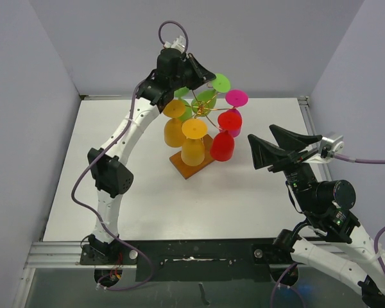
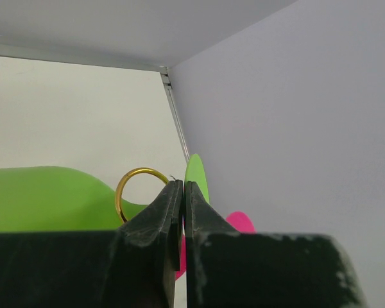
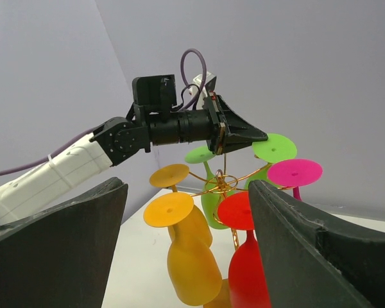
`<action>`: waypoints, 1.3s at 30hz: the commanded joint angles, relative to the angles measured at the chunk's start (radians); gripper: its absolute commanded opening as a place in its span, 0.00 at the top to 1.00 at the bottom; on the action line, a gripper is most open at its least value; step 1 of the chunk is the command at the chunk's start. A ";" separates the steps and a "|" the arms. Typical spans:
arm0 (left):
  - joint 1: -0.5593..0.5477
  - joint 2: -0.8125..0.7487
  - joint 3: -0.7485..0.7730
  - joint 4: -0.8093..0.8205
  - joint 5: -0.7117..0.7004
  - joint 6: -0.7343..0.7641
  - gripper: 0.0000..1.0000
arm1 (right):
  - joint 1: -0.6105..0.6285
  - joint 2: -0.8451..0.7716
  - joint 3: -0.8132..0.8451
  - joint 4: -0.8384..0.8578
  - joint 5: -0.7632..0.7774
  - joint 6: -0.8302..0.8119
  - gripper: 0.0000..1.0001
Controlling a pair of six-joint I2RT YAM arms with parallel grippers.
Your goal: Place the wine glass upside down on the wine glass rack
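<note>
The gold wire wine glass rack stands mid-table on its brown base, its hub also in the right wrist view. Six glasses hang upside down on it: two orange, two green, one red and one magenta. My left gripper holds one of the green glasses by its foot at the rack's top, jaws shut. A gold ring sits against its left finger; I cannot tell whether it is pinched. My right gripper is open and empty, right of the rack, facing the glasses.
Grey walls close in the table on the left, back and right. The left arm arches over the table's left half. A metal rail runs along the near edge.
</note>
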 commanded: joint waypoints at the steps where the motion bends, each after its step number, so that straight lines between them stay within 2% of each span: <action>1: -0.001 0.010 0.069 0.016 -0.032 0.021 1.00 | 0.003 -0.009 0.004 0.034 0.015 0.000 0.22; 11: -0.006 0.044 0.121 0.004 -0.082 0.021 1.00 | 0.002 -0.009 0.001 0.032 0.014 0.005 0.22; 39: -0.005 -0.069 0.026 -0.020 -0.197 0.083 1.00 | 0.003 0.003 -0.001 0.038 0.003 0.016 0.22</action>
